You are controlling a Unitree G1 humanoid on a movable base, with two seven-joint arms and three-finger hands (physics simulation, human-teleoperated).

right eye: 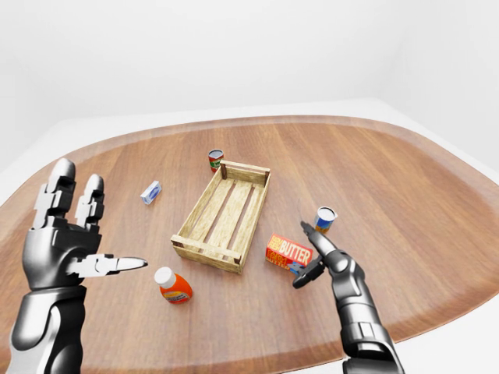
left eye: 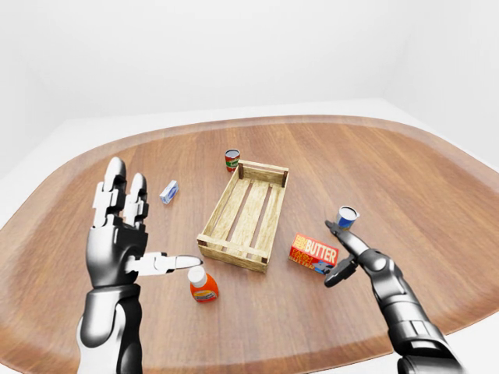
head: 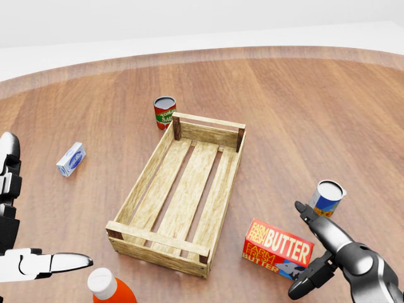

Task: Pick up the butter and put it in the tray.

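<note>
At the left of the left-eye view the robot's silver left hand (left eye: 125, 234) was raised, fingers (left eye: 117, 191) spread wide and thumb pointing right, holding nothing. Just right of that thumb stood an orange bottle with a white cap (left eye: 203, 285). Further up the round wooden bench (left eye: 437, 195) lay a small white-and-blue carton (head: 71, 158), its print too small to read. A red-labelled tin can (head: 165, 112) stood just beyond the upper left corner of the slatted wooden tray (head: 183, 189); part of its label seemed to read "SAU".

The red rectangular butter box (head: 278, 247) lay flat on the bench, just off the tray's lower right corner, marked "FARM FRESH BUTTER" in yellow and white. Its long axis ran left to right in the head view, dipping slightly at the right. The right hand (head: 319, 249) was by far the nearer: its fingers stood open about the box's right end, one finger reaching up beside it, the thumb at its lower right corner, not yet closed on it. The tray lay leftward of the grasp. A blue-and-white tin can (head: 328, 196) stood close above that hand.
</note>
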